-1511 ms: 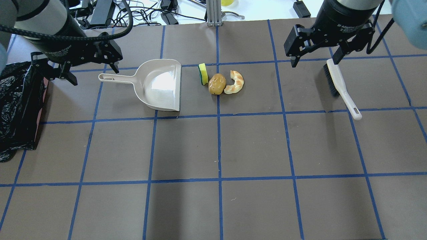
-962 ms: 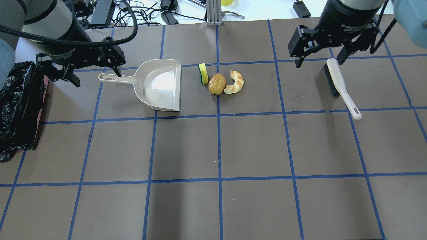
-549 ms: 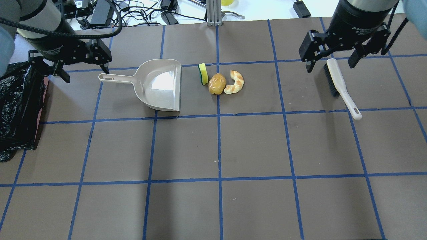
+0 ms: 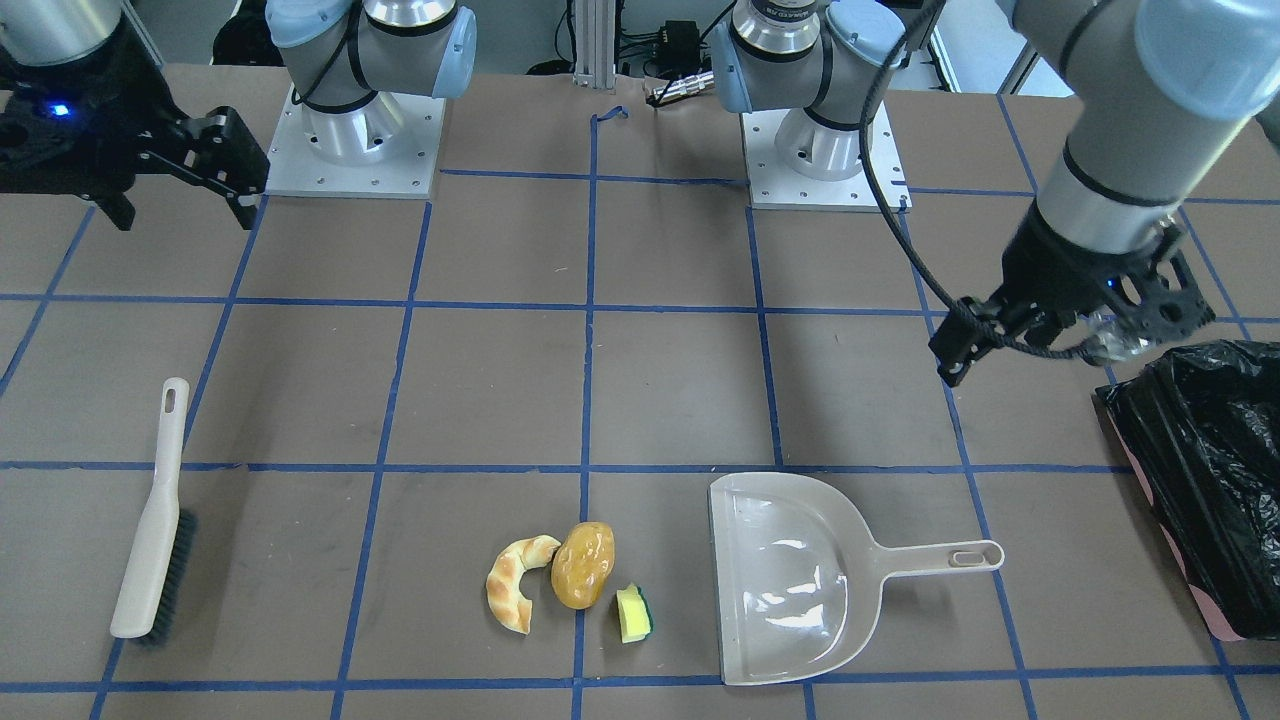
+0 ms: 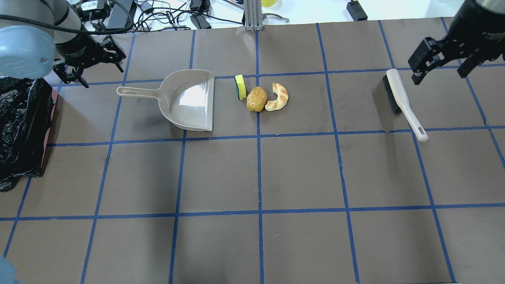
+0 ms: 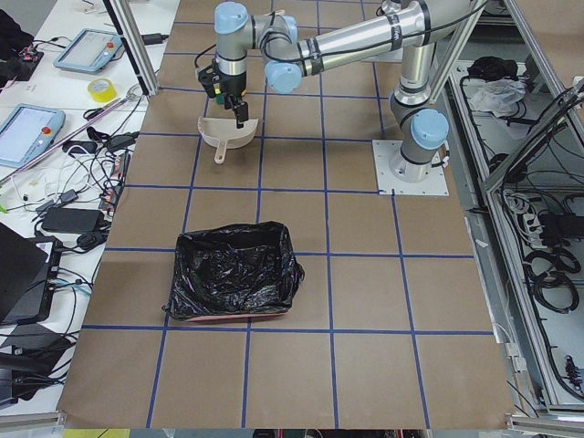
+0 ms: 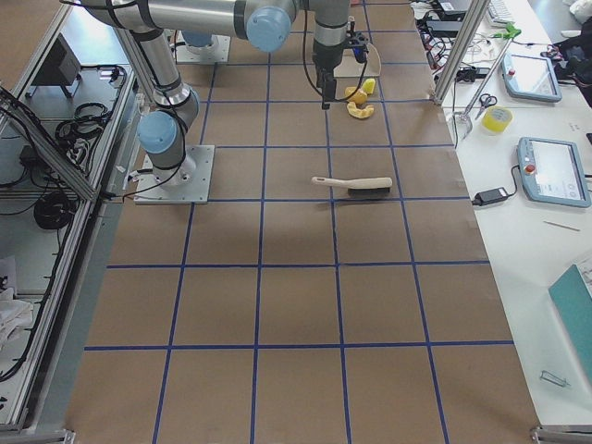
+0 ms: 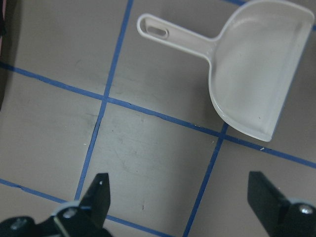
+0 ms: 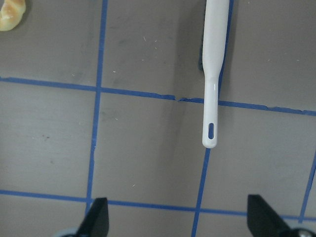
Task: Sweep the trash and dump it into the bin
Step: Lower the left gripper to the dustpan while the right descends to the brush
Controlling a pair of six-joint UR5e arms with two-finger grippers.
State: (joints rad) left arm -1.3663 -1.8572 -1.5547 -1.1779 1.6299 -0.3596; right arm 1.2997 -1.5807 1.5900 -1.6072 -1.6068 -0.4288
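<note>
The trash lies in a row on the brown table: a yellow sponge piece (image 5: 240,87), a golden potato-like lump (image 5: 256,99) and a tan croissant (image 5: 277,97). A beige dustpan (image 5: 189,100) lies just left of them, its mouth facing them. The black-bagged bin (image 5: 19,126) stands at the left edge. My left gripper (image 5: 103,78) is open and empty, above the table beyond the dustpan handle. My right gripper (image 5: 438,79) is open and empty, just right of the brush (image 5: 402,102). The left wrist view shows the dustpan (image 8: 256,69) and the right wrist view shows the brush handle (image 9: 215,64).
Blue tape divides the table into squares. Cables and devices lie beyond the far edge (image 5: 165,15). The two robot bases (image 4: 355,140) stand at the robot's side of the table. The bin also shows in the front-facing view (image 4: 1210,480).
Only the right gripper has drawn away from the tools. The left moved down, forward and slightly left, nearer the dustpan handle. The right moved right, from over the brush head to beside it. Nothing on the table moved.
</note>
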